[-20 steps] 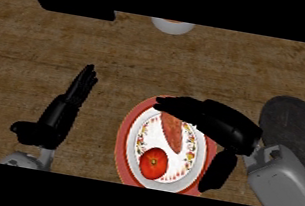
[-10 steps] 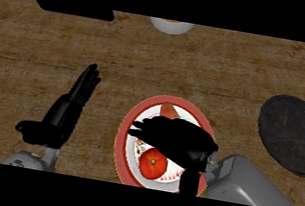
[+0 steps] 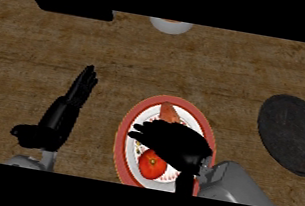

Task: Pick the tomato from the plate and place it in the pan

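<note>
Head view is showing the right hand (image 3: pixel 175 144) hovering open-fingered over the tomato (image 3: pixel 150 163), sitting on the plate (image 3: pixel 126 136); it's looking round, smooth, probably slippery, so cupping its sides seems wisest.

Brown wooden worktop (image 3: pixel 154 65): coarse grain, matt; paler smooth wood strips at side edges. Round dark grey pan (image 3: pixel 296 134): matt, finely speckled, metal-like. Red-rimmed white patterned plate (image 3: pixel 126 136): smooth, glazed look. Round red tomato (image 3: pixel 151 163): smooth skin, faint sheen. Black right hand (image 3: pixel 175 144), black left hand (image 3: pixel 64 110): matt plastic look. Grey forearm casing (image 3: pixel 235 185): smooth, matt.
</note>
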`<act>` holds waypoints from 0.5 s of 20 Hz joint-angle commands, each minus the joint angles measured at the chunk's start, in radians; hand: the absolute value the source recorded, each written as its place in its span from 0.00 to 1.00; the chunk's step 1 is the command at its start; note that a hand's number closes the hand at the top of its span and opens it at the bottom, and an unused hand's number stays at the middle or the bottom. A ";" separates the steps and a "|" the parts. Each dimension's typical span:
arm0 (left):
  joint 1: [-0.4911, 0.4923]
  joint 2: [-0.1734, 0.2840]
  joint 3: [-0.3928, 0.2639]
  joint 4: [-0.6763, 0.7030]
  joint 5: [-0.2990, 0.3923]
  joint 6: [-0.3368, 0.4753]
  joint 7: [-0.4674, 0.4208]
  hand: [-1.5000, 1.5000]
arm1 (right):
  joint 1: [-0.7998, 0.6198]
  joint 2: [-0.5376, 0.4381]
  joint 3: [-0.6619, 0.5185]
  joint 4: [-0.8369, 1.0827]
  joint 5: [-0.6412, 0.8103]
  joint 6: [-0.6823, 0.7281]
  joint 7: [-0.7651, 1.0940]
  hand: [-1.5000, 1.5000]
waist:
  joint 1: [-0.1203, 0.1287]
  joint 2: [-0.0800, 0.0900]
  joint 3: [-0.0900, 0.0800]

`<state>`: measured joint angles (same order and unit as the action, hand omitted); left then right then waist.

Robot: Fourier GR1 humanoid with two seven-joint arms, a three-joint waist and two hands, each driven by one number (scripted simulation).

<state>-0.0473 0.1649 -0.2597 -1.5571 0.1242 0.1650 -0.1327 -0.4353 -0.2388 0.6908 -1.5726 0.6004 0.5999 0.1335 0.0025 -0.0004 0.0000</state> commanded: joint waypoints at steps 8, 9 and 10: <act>0.036 -0.043 0.018 -0.063 -0.052 -0.033 0.056 0.50 | 0.071 0.134 -0.053 0.127 0.177 -0.051 -0.101 0.00 | 0.001 0.000 0.000; 0.069 -0.040 0.018 -0.043 -0.054 -0.051 -0.013 0.50 | 0.029 0.177 -0.077 0.162 0.162 -0.014 -0.076 0.00 | 0.002 0.000 0.000; -0.001 -0.066 0.022 -0.041 -0.052 -0.034 0.057 0.50 | 0.018 0.172 -0.083 0.156 0.160 0.024 -0.072 0.00 | 0.000 0.000 0.000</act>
<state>-0.0153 0.1299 -0.2440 -1.5976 0.0851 0.1276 -0.1119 -0.3910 -0.1177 0.6371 -1.4591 0.7344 0.5780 0.0605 0.0036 -0.0001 0.0000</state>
